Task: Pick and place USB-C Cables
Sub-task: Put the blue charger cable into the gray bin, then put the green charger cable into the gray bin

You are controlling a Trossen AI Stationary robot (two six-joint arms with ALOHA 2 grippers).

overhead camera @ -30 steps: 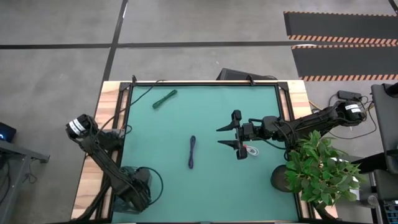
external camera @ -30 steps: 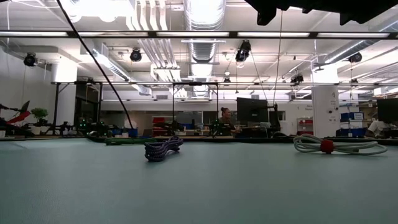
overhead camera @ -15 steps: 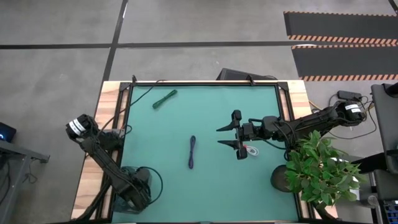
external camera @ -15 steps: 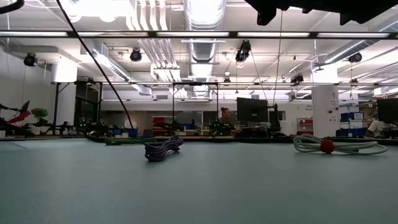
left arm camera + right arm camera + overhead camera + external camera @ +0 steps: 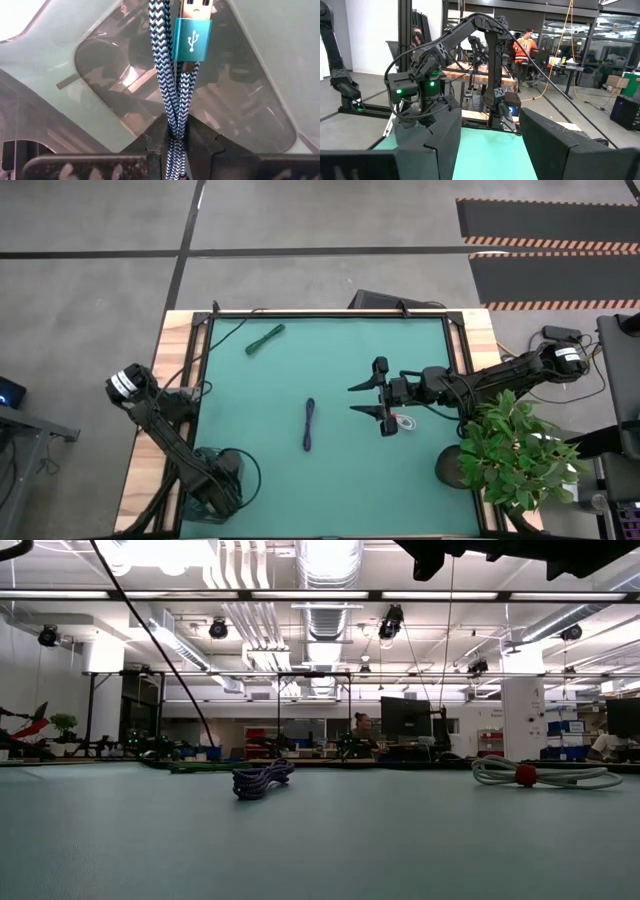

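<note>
From above, the right gripper point(image 5: 367, 399) hangs over the green mat point(image 5: 270, 470) right of centre, its fingers spread wide apart and holding nothing. The white cable point(image 5: 403, 421) with its red tie lies on the mat under the gripper's wrist, just behind the near finger. The purple cable point(image 5: 309, 424) lies stretched out near the mat's middle, well left of that gripper. One green cable point(image 5: 265, 339) lies toward the far left corner. The left arm is folded down at the near left corner, its gripper point(image 5: 218, 498) over a clear bin point(image 5: 243, 467). A potted plant point(image 5: 512, 450) stands at the right edge.

At table height, the purple cable point(image 5: 262, 778) sits left of centre and the white cable point(image 5: 545, 774), red tie showing, lies off to the right; the two are well apart. A person sits at a desk far back in the room.

In the left wrist view, the left gripper point(image 5: 174, 140) has its fingers point(image 5: 158, 137) pinched together on a teal cable point(image 5: 170, 85) (braided, with a teal USB plug), which hangs over the clear bin point(image 5: 100, 70).

The right wrist view shows that gripper's fingers point(image 5: 445, 132) wide apart over the mat point(image 5: 490, 152), with the left arm point(image 5: 447, 60) across the table.
</note>
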